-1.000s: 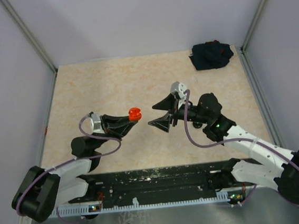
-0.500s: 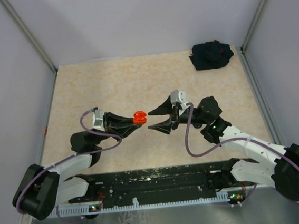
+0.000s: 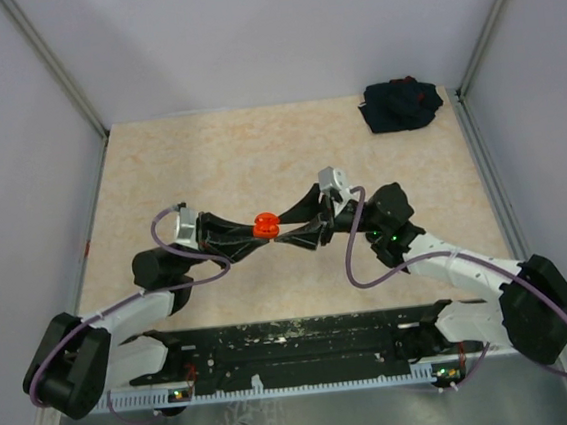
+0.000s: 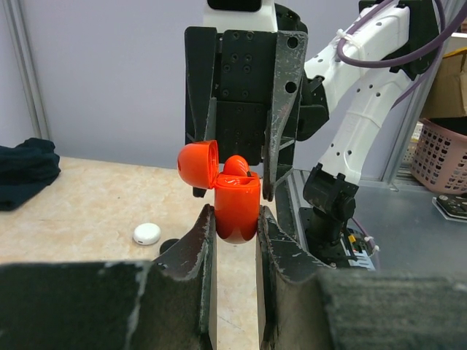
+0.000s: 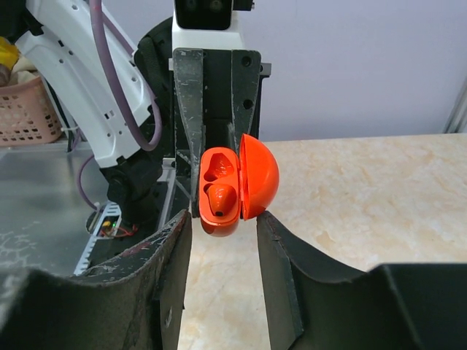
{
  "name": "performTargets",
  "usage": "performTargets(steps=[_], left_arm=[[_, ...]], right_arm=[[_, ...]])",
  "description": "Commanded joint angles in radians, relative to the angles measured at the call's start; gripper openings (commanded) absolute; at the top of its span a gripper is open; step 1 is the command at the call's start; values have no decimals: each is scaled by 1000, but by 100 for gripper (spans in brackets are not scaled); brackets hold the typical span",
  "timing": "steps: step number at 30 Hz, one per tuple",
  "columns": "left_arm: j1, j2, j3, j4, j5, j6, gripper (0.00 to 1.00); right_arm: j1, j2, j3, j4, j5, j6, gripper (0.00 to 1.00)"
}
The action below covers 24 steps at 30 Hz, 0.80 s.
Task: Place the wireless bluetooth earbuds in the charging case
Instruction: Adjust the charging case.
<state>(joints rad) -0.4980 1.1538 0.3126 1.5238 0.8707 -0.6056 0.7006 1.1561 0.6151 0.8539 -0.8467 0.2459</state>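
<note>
Orange-red plastic charging case (image 4: 237,204) is up off the surface, held by its lower body btwn the two fingers of the L hand (image 4: 236,216). In the top cam it hangs approx mid-width, nearer the front edge than the back. Its lid (image 4: 198,164) is hinged open and tipped to one side. R wrist cam looks into the shell and shows two wells. A red earbud (image 5: 221,195) looks seated in the lower one. The upper well (image 5: 217,169) is hard to read, being the same colour as the shell.

Surface (image 3: 208,159) is beige w/ a marbled stone look. Pale lilac walls (image 3: 276,32) close it on three sides, w/ grey metal posts (image 3: 53,64) running up at the far corners. A dark cloth bundle (image 3: 401,106) lies in the far R corner, well apart from both arms. A small white puck (image 4: 147,233) lies flat on the surface, seen left of the case in L wrist cam. A pink slotted basket (image 4: 441,157) sits off to the side, and yellow and cream items are visible in it.

R hand (image 5: 222,219) meets the L hand tip to tip. Its fingers are narrowed to approx the case's width, one on each side of the case & open lid. The lid's edge sits right at one fingertip, but I can't tell whether it's pressing or just beside. L hand is narrow, gripping the case.
</note>
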Motion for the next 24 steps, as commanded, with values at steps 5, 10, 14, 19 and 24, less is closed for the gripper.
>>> performTargets(steps=[5, 10, 14, 19, 24], left_arm=[[-11, -12, 28, 265, 9, -5, 0], [-17, -13, 28, 265, 9, -2, 0], [-17, -9, 26, 265, 7, 4, 0], [-22, 0, 22, 265, -5, 25, 0], [-24, 0, 27, 266, 1, 31, 0]], right_arm=[[24, 30, 11, 133, -29, 42, 37], [31, 54, 9, 188, -35, 79, 33], [31, 59, 13, 204, -38, 95, 29], [33, 77, 18, 240, -43, 151, 28], [34, 103, 8, 295, -37, 195, 28]])
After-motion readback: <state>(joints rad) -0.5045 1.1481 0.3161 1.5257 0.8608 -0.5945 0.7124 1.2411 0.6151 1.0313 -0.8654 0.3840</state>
